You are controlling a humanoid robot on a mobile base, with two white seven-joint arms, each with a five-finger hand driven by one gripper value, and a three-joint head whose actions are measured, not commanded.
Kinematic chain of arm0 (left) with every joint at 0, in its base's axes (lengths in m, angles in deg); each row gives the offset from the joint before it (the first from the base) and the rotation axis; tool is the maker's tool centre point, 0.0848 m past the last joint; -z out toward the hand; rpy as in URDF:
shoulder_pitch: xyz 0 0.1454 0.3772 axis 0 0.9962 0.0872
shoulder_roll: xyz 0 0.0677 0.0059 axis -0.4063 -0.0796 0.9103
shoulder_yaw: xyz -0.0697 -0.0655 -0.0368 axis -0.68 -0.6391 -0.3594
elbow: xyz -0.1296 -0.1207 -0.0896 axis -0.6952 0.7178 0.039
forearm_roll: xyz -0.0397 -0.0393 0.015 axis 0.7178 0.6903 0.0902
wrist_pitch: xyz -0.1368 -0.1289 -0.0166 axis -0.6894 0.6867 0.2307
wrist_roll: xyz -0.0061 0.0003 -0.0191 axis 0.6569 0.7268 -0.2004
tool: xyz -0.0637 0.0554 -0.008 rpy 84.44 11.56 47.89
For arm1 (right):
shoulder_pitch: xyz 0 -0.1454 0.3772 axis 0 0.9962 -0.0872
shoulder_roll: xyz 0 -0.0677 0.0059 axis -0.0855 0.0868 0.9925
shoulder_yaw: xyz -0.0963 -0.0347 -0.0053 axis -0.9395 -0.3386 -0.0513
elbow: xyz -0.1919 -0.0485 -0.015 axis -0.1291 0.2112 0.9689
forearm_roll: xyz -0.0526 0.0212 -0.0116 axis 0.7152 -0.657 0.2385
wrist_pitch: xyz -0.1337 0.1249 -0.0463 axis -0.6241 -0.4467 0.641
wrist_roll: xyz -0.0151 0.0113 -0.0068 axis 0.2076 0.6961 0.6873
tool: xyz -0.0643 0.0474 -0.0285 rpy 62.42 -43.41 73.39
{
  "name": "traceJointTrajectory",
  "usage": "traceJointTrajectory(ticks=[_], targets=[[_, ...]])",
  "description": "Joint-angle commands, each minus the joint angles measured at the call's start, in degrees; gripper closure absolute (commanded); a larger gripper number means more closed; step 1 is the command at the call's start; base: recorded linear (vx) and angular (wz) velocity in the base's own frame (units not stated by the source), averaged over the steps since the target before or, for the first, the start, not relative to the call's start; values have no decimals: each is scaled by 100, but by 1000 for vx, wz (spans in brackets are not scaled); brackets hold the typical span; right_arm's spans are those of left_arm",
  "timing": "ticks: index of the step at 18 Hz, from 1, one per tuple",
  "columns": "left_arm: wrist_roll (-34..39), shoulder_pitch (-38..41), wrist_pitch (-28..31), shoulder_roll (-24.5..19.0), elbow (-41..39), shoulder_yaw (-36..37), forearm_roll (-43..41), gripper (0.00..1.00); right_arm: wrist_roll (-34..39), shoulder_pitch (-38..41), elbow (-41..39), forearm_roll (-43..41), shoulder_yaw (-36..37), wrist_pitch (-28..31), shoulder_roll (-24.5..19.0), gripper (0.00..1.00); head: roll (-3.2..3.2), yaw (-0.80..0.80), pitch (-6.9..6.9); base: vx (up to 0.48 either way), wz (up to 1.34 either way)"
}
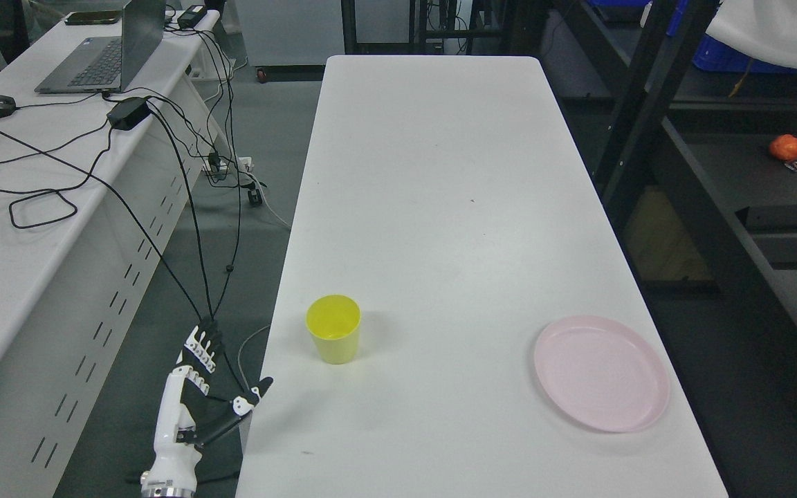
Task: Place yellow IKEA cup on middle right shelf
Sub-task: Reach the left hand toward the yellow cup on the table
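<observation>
A yellow cup stands upright on the white table, near its left edge and toward the front. My left hand hangs beside the table's left edge, below and to the left of the cup, well apart from it. Its fingers are spread and hold nothing; the thumb points toward the table edge. The dark shelf unit stands to the right of the table. My right hand is out of view.
A pink plate lies at the table's front right. An orange object lies on a shelf at the right. A desk at the left carries a laptop, a mouse and hanging cables.
</observation>
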Motion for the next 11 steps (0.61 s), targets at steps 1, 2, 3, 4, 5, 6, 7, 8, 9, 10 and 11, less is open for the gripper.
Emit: traceJointTrajectory(ticks=[1, 2, 3, 4, 5, 6, 7, 8, 9, 10, 11], targets=[[-4, -1, -11, -158, 2, 106, 119, 1, 4, 79, -9, -141, -97, 4, 100, 1, 0, 0, 0, 0, 0], [-13, -35, -2, -150, 2, 115, 224, 1, 4, 79, 0, -141, -97, 4, 100, 1, 0, 0, 0, 0, 0], [-39, -79, 33, -141, 28, 124, 434, 1, 4, 79, 0, -141, -97, 4, 100, 1, 0, 0, 0, 0, 0], [-135, -106, 51, -132, 28, 124, 662, 1, 4, 79, 0, -141, -97, 4, 100, 1, 0, 0, 0, 0, 0], [-267, -150, 68, -132, 37, 167, 839, 1, 4, 79, 0, -141, -97, 4, 100, 1, 0, 0, 0, 0, 0], [-416, -176, 147, -132, 46, 202, 1006, 1, 4, 79, 0, -141, -97, 4, 100, 1, 0, 0, 0, 0, 0], [-522, -255, 295, -114, 72, 194, 1155, 1, 4, 79, 0, -141, -97, 4, 100, 1, 0, 0, 0, 0, 0], [-532, -343, 454, -100, 124, 168, 1200, 1, 4, 79, 0, -141, -97, 4, 100, 1, 0, 0, 0, 0, 0], [-532, -457, 551, -100, 221, 150, 1201, 1, 4, 79, 0, -141, -97, 4, 100, 1, 0, 0, 0, 0, 0], [-532, -545, 569, -100, 274, 150, 1201, 1, 4, 79, 0, -141, -97, 4, 100, 1, 0, 0, 0, 0, 0], [-532, -650, 596, -100, 353, 150, 1201, 1, 4, 79, 0, -141, -97, 4, 100, 1, 0, 0, 0, 0, 0]])
